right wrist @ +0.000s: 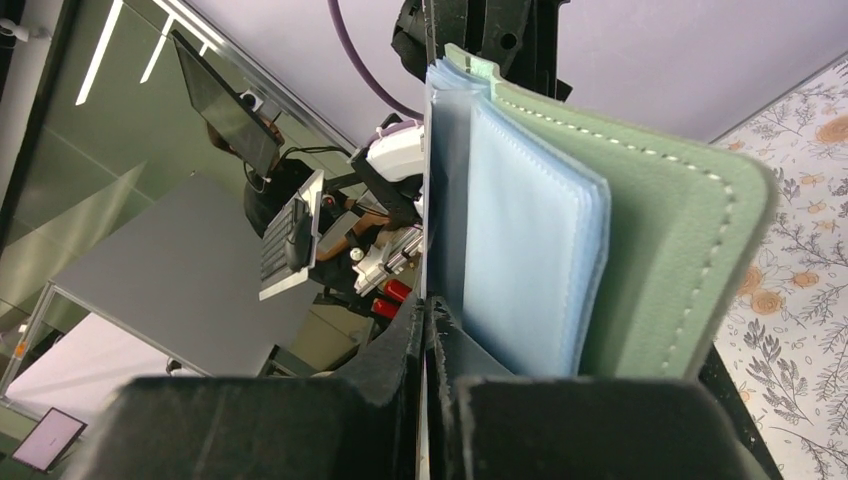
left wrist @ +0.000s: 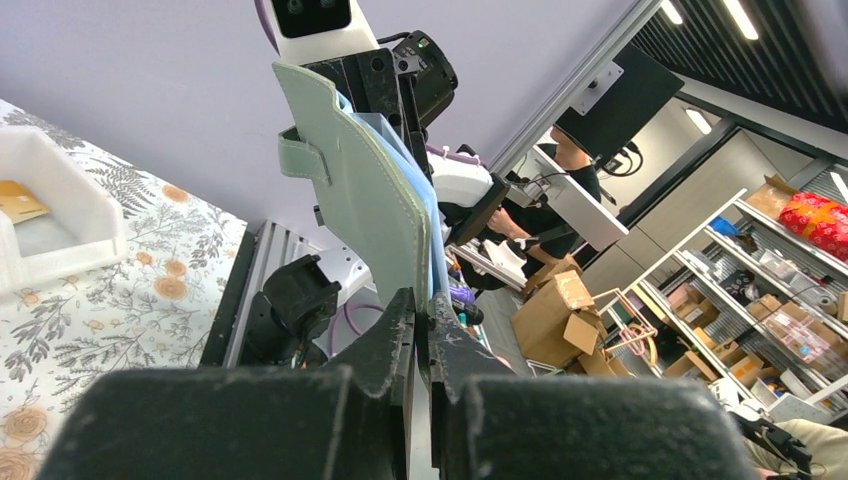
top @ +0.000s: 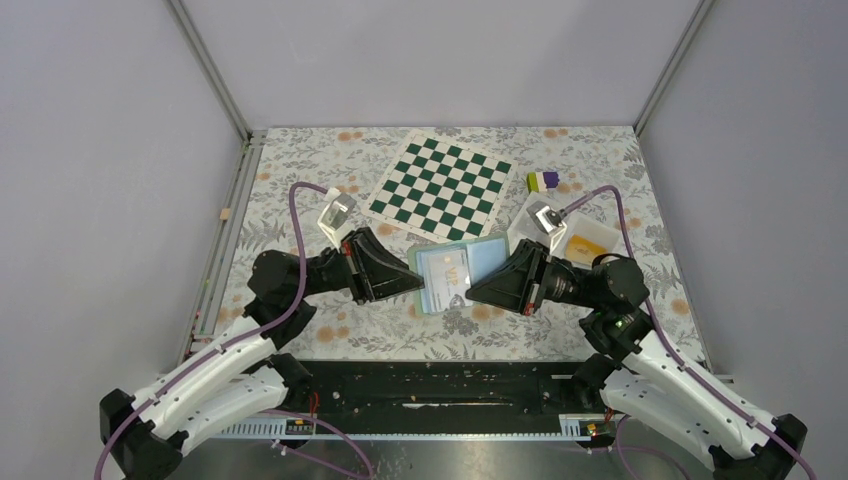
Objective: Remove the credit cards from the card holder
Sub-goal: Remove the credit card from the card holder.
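Observation:
The card holder (top: 486, 254) hangs open above the table between my two grippers, light blue inside, green outside (left wrist: 360, 190). A pale printed credit card (top: 447, 272) shows on its inner face. My left gripper (top: 418, 285) (left wrist: 425, 305) is shut on the holder's left edge. My right gripper (top: 470, 290) (right wrist: 427, 312) is shut on the thin whitish edge of that card, right beside the light blue pockets (right wrist: 530, 230). An orange-yellow credit card (top: 580, 245) (left wrist: 20, 200) lies in the white tray.
The white tray (top: 603, 229) (left wrist: 70, 215) stands right of the holder. A green-and-white chequered mat (top: 440, 188) lies behind, with a purple-and-yellow block (top: 543, 181) at the back right. A metal rail (top: 225, 240) runs along the table's left edge.

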`<action>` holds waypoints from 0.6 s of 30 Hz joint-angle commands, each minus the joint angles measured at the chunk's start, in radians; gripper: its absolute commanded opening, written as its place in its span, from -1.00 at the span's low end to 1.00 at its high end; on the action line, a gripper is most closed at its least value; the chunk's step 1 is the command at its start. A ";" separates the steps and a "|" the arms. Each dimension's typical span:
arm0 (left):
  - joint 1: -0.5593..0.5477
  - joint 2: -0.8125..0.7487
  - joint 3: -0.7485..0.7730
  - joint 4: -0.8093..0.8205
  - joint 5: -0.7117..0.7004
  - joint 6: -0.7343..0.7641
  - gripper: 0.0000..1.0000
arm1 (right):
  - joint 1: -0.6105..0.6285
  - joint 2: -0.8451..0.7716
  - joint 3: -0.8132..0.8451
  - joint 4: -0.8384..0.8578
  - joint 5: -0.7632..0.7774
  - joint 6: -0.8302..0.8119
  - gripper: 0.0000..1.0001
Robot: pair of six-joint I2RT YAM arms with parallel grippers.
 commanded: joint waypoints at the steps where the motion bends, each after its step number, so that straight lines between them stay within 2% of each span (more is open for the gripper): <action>1: 0.002 0.002 -0.003 0.139 0.006 -0.036 -1.00 | -0.007 -0.033 -0.001 0.017 0.006 -0.018 -1.00; 3: 0.001 0.004 -0.004 0.141 0.006 -0.036 -1.00 | -0.012 -0.049 0.002 -0.025 0.022 -0.036 -0.93; 5: 0.002 0.007 -0.003 0.140 0.007 -0.036 -1.00 | -0.018 -0.073 0.005 -0.084 0.048 -0.063 -0.70; 6: 0.002 0.009 -0.002 0.136 0.008 -0.033 -1.00 | -0.019 -0.085 0.005 -0.099 0.057 -0.074 -0.72; 7: 0.003 0.010 0.004 0.117 0.007 -0.027 -1.00 | -0.020 -0.095 0.002 -0.103 0.063 -0.081 -0.96; 8: 0.004 0.012 0.008 0.108 0.007 -0.021 -1.00 | -0.022 -0.105 0.000 -0.103 0.066 -0.083 -1.00; 18: 0.007 0.013 0.008 0.120 0.012 -0.029 -1.00 | -0.024 -0.195 0.018 -0.186 0.123 -0.120 -1.00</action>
